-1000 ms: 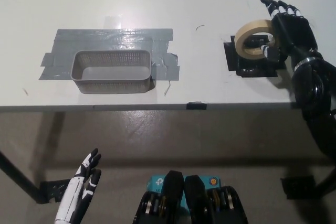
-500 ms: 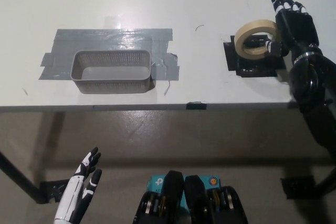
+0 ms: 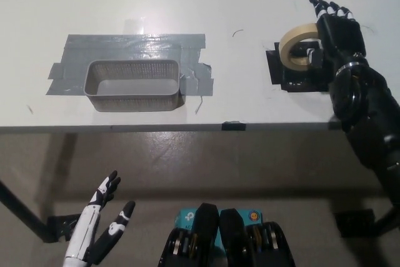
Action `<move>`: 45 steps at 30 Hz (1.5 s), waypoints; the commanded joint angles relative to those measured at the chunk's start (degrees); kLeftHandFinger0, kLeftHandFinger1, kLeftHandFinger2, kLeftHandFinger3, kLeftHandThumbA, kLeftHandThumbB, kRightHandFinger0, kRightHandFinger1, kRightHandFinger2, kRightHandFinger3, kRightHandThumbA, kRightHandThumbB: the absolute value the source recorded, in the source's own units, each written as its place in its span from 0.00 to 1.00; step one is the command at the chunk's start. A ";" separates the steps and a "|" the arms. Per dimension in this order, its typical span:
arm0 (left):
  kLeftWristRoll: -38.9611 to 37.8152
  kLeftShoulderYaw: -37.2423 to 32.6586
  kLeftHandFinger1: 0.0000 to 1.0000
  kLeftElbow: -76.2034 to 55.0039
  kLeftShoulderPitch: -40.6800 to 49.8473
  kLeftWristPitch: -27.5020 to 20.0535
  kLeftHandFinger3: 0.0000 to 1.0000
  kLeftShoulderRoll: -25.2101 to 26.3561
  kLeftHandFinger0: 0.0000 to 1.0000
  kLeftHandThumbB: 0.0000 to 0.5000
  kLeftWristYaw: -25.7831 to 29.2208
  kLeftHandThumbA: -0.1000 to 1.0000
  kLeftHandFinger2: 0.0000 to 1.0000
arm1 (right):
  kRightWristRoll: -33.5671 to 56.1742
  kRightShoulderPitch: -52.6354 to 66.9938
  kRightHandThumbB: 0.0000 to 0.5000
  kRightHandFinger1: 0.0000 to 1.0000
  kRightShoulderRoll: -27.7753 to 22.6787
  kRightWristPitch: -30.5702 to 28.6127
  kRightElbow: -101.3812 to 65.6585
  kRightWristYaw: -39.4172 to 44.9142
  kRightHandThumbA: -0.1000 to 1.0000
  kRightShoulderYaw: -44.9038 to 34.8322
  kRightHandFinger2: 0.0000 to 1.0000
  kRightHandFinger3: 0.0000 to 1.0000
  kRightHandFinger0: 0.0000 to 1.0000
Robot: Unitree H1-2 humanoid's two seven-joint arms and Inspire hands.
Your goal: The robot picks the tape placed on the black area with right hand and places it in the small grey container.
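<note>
Tape: the beige roll of tape sits tilted on the black area, at the right of the counter, one edge raised.
Right hand: the black right hand lies against the roll's right side, fingers stretched past it; a part of the hand seems to reach into the roll's hole, but whether it truly grips cannot be told.
Step in hand: securing the roll. Judged best done by closing firmly across the rim before lifting, since a tilted ring may slip or roll away.
Container: the small grey container, a mesh basket, stands well apart to the left on grey tape strips; it appears empty.
Left hand: the white left hand rests below the counter edge, fingers spread, holding nothing.
</note>
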 commanded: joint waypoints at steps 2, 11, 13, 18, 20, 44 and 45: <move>0.15 -0.09 1.00 -1.52 -0.54 -2.33 1.00 1.13 1.00 0.28 0.22 0.79 1.00 | 1.74 -5.75 1.00 1.00 0.09 -3.77 3.75 -3.81 0.64 0.61 1.00 1.00 1.00; 0.94 -0.33 1.00 -2.03 -0.62 -2.01 1.00 0.93 1.00 0.27 0.35 0.80 1.00 | -1.52 -9.57 0.55 0.44 0.73 -11.96 17.81 -28.72 0.00 3.53 0.51 0.61 0.39; 0.66 -0.23 1.00 -2.28 -0.81 -1.55 1.00 0.98 1.00 0.27 0.13 0.80 1.00 | -4.46 -10.26 0.40 0.02 0.06 -12.78 19.59 -36.30 0.00 6.26 0.29 0.34 0.00; 0.94 -0.15 1.00 -2.27 -1.76 -1.44 1.00 1.42 1.00 0.26 -0.02 0.80 1.00 | -3.88 -11.76 0.39 0.56 -1.56 -17.72 18.18 -39.60 0.00 6.74 0.87 0.95 0.02; 0.62 -0.12 1.00 -2.52 -1.71 -0.86 1.00 1.43 1.00 0.27 -0.32 0.80 1.00 | -3.18 -11.74 0.41 0.55 -1.45 -17.97 16.57 -39.19 0.00 6.14 0.94 1.00 0.00; 0.12 -0.17 1.00 -2.60 -3.67 0.83 1.00 1.55 1.00 0.27 -0.90 0.78 1.00 | -4.88 -23.69 0.35 0.18 14.07 -13.05 3.44 -30.82 0.00 11.27 0.71 0.79 0.00; 0.18 -0.22 1.00 -2.73 -3.70 0.89 1.00 1.59 1.00 0.27 -0.94 0.78 1.00 | -4.67 -24.54 0.36 0.13 14.92 -12.99 4.61 -31.06 0.00 11.40 0.65 0.66 0.00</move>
